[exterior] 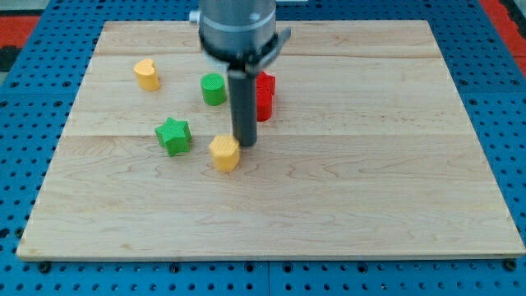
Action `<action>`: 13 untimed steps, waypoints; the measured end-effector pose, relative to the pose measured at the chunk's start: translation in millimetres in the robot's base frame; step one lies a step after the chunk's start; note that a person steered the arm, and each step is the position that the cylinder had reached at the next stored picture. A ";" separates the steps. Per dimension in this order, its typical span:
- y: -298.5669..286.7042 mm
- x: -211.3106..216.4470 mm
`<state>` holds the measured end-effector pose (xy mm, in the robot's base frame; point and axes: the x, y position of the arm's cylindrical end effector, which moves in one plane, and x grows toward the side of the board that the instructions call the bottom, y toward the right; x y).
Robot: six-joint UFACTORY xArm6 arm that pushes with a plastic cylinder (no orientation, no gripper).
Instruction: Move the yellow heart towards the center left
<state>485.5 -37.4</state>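
The yellow heart (147,73) lies near the board's upper left. My tip (246,145) stands near the middle of the board, far to the right of and below the heart. The tip is right beside the upper right edge of a yellow hexagon-like block (224,152); I cannot tell whether they touch. The rod hangs from a grey arm head at the view's top.
A green cylinder (214,89) sits left of the rod. A red block (265,95) is partly hidden behind the rod on its right. A green star (173,135) lies left of the yellow block. The wooden board (370,181) rests on a blue perforated base.
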 end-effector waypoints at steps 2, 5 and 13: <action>-141.6 41.7; -204.3 -113.9; -195.4 -212.3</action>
<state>273.3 -232.8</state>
